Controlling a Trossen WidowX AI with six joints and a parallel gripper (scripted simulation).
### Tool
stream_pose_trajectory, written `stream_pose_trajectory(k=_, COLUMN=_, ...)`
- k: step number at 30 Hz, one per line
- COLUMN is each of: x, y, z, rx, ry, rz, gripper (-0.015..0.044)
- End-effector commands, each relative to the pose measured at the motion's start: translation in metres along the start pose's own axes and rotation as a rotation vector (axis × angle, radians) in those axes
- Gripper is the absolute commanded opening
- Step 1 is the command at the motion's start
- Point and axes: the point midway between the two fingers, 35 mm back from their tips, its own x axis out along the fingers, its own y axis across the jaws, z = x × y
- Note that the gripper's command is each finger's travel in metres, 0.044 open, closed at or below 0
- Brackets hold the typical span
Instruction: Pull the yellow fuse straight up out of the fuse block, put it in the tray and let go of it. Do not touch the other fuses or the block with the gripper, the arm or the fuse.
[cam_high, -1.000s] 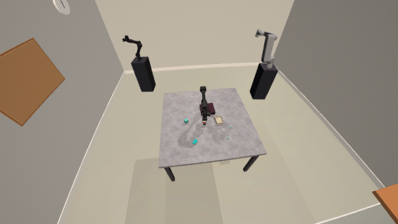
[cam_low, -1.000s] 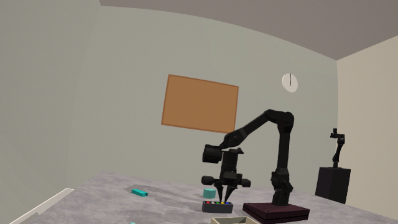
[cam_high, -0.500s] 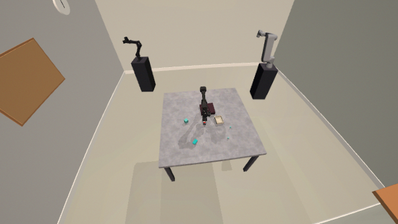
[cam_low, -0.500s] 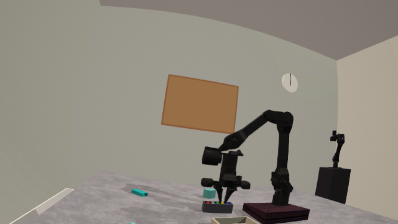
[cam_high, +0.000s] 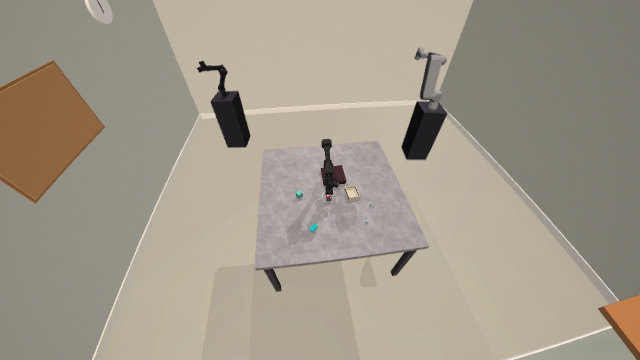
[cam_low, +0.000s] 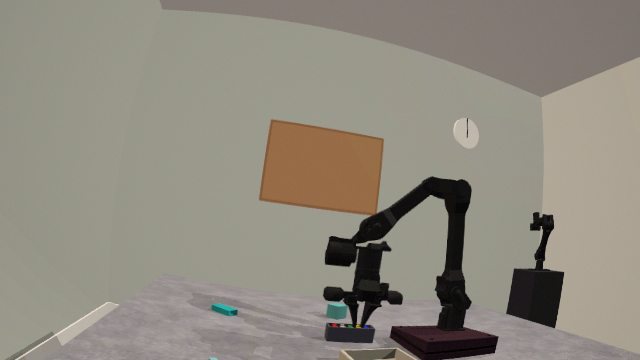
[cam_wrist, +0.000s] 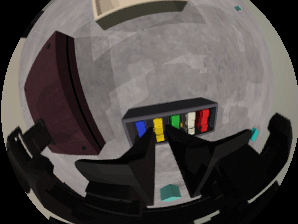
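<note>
The small yellow fuse stands upright, long axis vertical, in the dark rectangular fuse block, second in the row between the blue fuse and green fuse. The black parallel-jaw gripper points straight down, fingers narrowed around the yellow fuse but holding nothing. The beige open tray sits well apart.

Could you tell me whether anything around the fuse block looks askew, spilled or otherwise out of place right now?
Nothing stands out. All five fuses sit upright in the fuse block, the yellow fuse among them, with the gripper poised around it. The tray sits upright and holds nothing.
</note>
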Motion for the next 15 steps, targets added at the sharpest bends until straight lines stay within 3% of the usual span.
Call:
stream_pose_trajectory(k=1, x=0.0, y=0.0, z=0.0, rx=0.0, ry=0.0, rz=0.0, gripper=0.0058)
stream_pose_trajectory(k=10, x=0.0, y=0.0, z=0.0, rx=0.0, ry=0.0, rz=0.0, gripper=0.0)
stream_pose_trajectory(k=15, x=-0.0007, y=-0.0001, z=0.0, rx=0.0, ry=0.0, rz=0.0, gripper=0.0)
